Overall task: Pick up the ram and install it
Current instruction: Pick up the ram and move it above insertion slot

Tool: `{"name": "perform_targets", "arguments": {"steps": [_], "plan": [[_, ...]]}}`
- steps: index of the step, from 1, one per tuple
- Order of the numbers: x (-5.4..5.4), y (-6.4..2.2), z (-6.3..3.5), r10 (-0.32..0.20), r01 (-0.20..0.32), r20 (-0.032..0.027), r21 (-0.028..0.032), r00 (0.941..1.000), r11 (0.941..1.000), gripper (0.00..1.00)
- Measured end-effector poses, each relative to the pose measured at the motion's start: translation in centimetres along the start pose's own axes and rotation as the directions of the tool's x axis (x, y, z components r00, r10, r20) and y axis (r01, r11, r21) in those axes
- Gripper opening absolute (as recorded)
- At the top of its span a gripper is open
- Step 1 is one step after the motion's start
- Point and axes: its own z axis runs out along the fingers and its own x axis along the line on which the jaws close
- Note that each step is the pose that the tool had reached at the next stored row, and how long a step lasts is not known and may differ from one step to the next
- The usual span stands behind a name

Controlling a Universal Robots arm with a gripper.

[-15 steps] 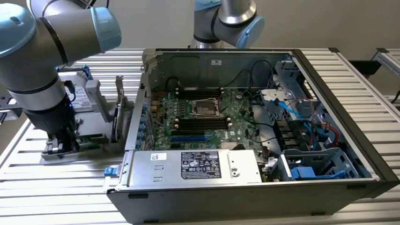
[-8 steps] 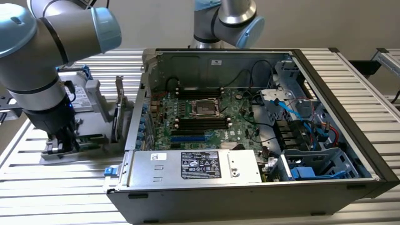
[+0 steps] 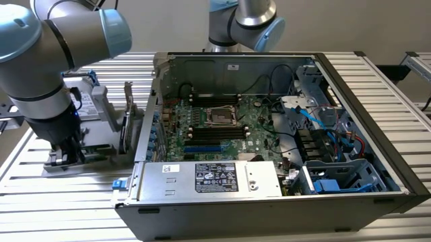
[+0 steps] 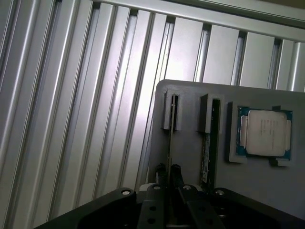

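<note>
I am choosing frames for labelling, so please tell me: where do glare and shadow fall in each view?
Wrist view: a bright glare band runs along the table slats; the gripper is dark in shadow; the processor lid shines softly. Exterior view: the computer case interior is evenly lit.

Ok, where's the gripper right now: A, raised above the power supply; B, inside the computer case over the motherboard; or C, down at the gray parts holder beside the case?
C: the gripper is down at the gray parts holder outside the computer case, closed on the ram that stands in its slot.
</note>
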Motion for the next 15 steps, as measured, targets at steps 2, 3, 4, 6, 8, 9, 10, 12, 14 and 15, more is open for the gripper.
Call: {"name": "perform_targets", "arguments": {"steps": [2,3,4,6,8,9,10,12,14,15], "plan": [[0.01,-0.02,0.21,0.001,-0.001,-0.0062,-0.0009,1.0000,1.0000,0.15],[0.01,-0.03,0.31,0.001,-0.001,-0.0101,-0.0015,0.9999,1.0000,0.15],[0.01,-0.04,0.40,0.002,-0.002,-0.0138,-0.0021,0.9999,1.0000,0.15],[0.02,-0.06,0.50,0.002,-0.002,-0.0176,-0.0028,0.9998,1.0000,0.15],[0.00,-0.06,0.57,0.003,-0.003,-0.0206,-0.0034,0.9998,1.0000,0.15],[-0.02,-0.07,0.59,0.003,-0.003,-0.0212,-0.0035,0.9998,1.0000,0.15],[-0.04,-0.07,0.60,0.003,-0.003,-0.0215,-0.0034,0.9998,1.0000,0.15],[-0.04,-0.07,0.60,0.003,-0.003,-0.0217,-0.0035,0.9998,1.0000,0.15],[-0.04,-0.07,0.60,0.003,-0.003,-0.0218,-0.0035,0.9998,1.0000,0.15],[-0.04,-0.07,0.61,0.003,-0.003,-0.0217,-0.0034,0.9998,1.0000,0.15]]}}
